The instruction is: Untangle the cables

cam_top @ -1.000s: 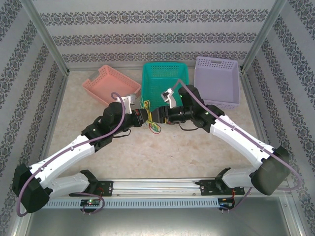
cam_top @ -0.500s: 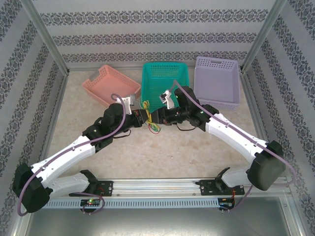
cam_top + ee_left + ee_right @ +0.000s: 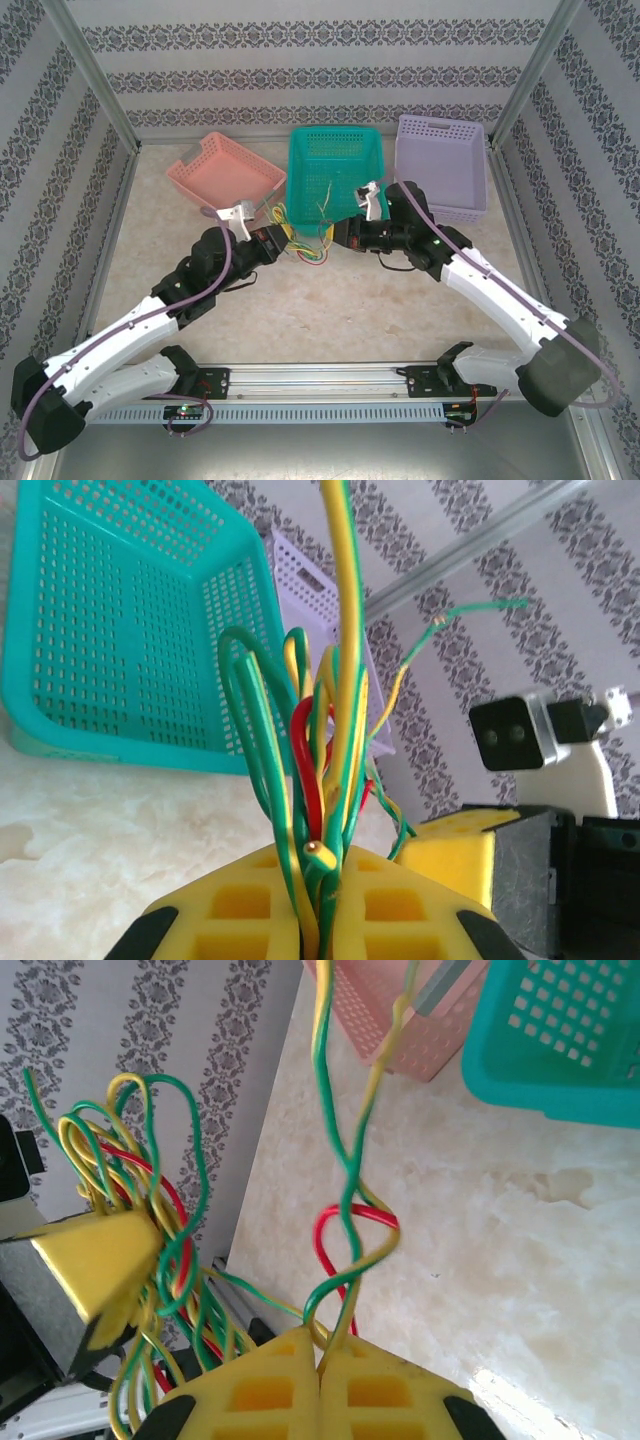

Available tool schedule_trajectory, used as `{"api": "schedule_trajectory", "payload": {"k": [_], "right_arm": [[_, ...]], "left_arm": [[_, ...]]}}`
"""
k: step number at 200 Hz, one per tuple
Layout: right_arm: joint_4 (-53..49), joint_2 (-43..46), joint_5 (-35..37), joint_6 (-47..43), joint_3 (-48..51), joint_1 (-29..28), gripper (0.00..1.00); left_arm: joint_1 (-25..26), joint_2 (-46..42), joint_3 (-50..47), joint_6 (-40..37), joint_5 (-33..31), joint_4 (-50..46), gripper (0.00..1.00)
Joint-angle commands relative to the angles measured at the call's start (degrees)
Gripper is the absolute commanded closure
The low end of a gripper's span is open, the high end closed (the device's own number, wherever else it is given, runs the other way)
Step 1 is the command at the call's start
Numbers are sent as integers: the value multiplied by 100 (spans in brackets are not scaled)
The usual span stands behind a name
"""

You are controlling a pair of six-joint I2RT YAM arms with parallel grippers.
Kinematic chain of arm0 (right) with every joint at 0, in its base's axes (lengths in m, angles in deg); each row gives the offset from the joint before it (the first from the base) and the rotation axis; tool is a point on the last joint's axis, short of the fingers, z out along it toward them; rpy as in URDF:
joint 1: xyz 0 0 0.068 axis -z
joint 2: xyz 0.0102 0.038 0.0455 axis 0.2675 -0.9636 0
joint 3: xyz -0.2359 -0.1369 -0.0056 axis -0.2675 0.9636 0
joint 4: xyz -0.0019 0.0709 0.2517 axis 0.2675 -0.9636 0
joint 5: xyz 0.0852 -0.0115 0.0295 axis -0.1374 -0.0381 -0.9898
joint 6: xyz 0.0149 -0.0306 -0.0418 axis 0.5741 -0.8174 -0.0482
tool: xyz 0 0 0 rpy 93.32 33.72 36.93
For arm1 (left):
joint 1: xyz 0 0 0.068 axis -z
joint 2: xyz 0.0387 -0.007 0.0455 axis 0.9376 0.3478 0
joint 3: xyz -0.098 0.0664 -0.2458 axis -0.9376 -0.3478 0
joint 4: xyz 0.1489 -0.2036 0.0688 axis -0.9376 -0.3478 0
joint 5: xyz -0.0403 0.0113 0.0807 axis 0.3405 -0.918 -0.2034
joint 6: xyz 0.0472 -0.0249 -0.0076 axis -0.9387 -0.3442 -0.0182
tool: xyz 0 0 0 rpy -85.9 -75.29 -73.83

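Cables [image 3: 312, 254] stretch between left gripper [image 3: 284, 236] and right gripper [image 3: 336, 232], just before the teal basket [image 3: 335, 165], seen from overhead. Left wrist camera: yellow jaws clamp the green, yellow and red bundle. Right wrist camera: jaws pinch a few strands.

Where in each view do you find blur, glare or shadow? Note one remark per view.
Top external view: even light, faint shadows, sharp, but the cables are too small to separate. Left wrist view: the left fingers at the bottom look slightly soft; the teal basket is crisp. Right wrist view: bright glare on the table beside the right fingers.
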Motion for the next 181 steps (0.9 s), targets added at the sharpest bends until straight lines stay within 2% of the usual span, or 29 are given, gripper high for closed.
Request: {"api": "schedule_trajectory", "payload": {"k": [1,31,60,93,110,135,162,181], "right_arm": [[-549,300,986,157,354,346,100],[-607,758,1471,394,701,536,100],[-458,866,1429,571,889,636,100],[-586,791,1463,79,686,476,100],[-936,956,1873,-259,633,499,100],[-1176,1392,2328,-427,767,917,100],[-1403,1415,2291,-730,617,1463,100],[-1418,1339,2193,-914,461,1732,100]], "left_arm": [[-50,-337,-75,231,-910,164,100],[-52,-617,-171,505,-1488,-102,100],[-74,-765,-435,1081,-1829,-1,100],[-84,-723,-575,1957,-1960,-86,100],[-182,-795,-453,2390,-2025,-766,100],[-554,-903,-279,2520,-1586,-1578,100],[-1191,-842,-302,2259,-447,-1617,100],[-1425,-714,-7,1791,-188,-2182,100]]}}
